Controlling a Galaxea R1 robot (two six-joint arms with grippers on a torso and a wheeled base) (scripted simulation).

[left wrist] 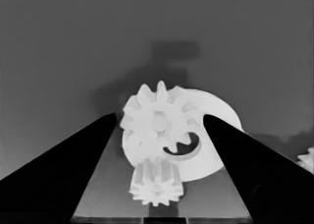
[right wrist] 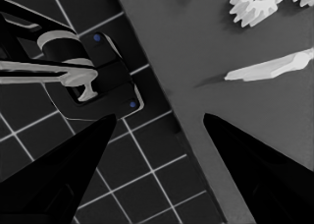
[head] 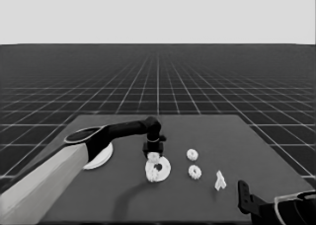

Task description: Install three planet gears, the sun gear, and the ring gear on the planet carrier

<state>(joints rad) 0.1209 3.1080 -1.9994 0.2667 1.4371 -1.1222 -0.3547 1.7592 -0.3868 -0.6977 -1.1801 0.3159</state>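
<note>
Head view: the left gripper, fingers spread, hovers over the smaller round part at table centre, which carries two gears. The right gripper, spread, waits near right.

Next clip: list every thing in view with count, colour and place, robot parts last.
Smaller round part: one, white, table middle, under the left pincer.
Gears on it: two, white, one on its face, one at its near edge.
Loose gears: two, white, right of the smaller part.
Thin piece: one, white, farther right.
Larger round part: one, white, left, partly behind the arm.
Table: one, dark.
Left pincer: black, open, over the smaller part.
Right pincer: black, open, parked lower right.
</note>
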